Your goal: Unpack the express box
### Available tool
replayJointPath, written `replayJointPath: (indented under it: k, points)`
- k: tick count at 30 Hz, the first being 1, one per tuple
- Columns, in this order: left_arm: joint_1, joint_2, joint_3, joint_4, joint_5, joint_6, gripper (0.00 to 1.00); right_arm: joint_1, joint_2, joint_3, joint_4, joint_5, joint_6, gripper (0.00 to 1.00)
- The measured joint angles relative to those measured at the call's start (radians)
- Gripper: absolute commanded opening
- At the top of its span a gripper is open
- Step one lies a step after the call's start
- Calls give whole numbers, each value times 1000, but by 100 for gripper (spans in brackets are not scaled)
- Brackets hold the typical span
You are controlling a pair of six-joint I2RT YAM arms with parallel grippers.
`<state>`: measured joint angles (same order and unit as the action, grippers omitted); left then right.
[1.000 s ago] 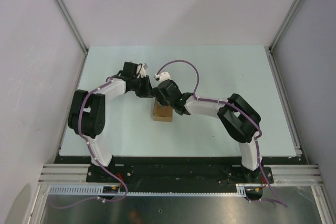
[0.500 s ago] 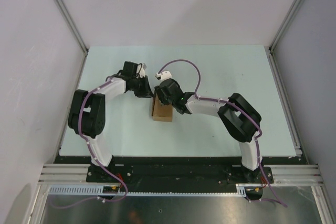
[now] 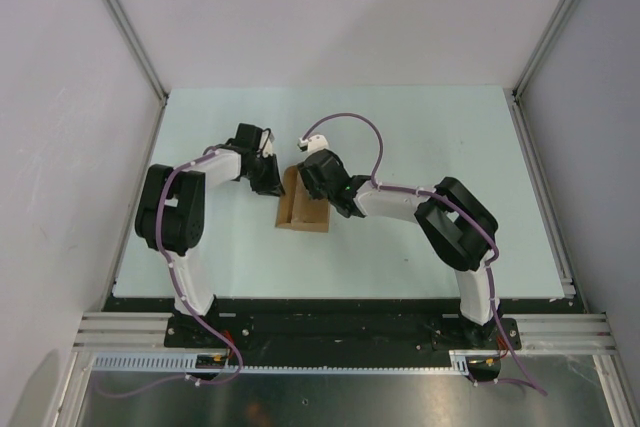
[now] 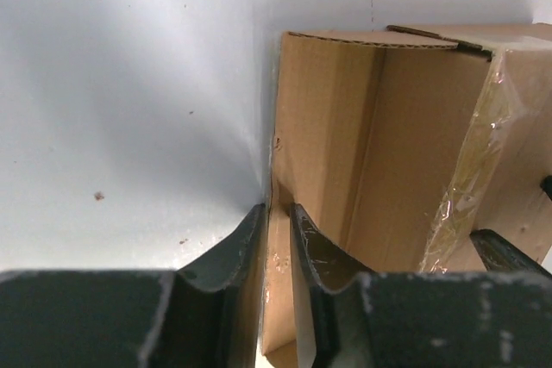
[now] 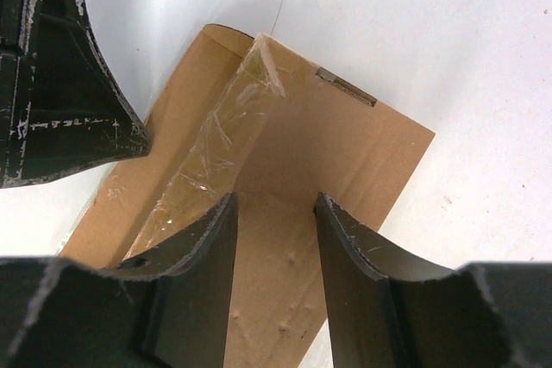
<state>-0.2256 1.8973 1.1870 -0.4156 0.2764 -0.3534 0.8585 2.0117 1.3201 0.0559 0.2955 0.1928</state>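
The express box (image 3: pixel 306 213) is a brown cardboard carton at the table's middle, with clear tape along its seam (image 5: pixel 216 148). One flap (image 4: pixel 323 127) stands folded out on its left side. My left gripper (image 3: pixel 277 183) is shut on the edge of that flap, which sits pinched between its fingers in the left wrist view (image 4: pixel 278 217). My right gripper (image 3: pixel 312 185) is open, its fingers spread over the box's top panel (image 5: pixel 345 144) in the right wrist view (image 5: pixel 274 204). What is inside the box is hidden.
The pale table (image 3: pixel 430 137) is fenced by grey walls and aluminium posts (image 3: pixel 125 27) on the left, back and right. The left gripper's body (image 5: pixel 60 84) is close beside the right fingers.
My left gripper has moved left and a little toward the front, pulling the box's left flap outward. The right gripper has stayed on the box top.
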Motion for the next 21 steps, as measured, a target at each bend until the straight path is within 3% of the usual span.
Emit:
replayJointPath:
  k: [10, 13, 21]
  points:
    - [-2, 0, 0, 0, -1, 4, 25, 2, -23, -14, 11, -13, 19, 70]
    - [-2, 0, 0, 0, 0, 3, 26, 11, -28, -14, -4, 9, 23, 71]
    - [-2, 0, -4, 1, 20, -5, 27, 88, 23, 126, -210, 242, 50, 78]
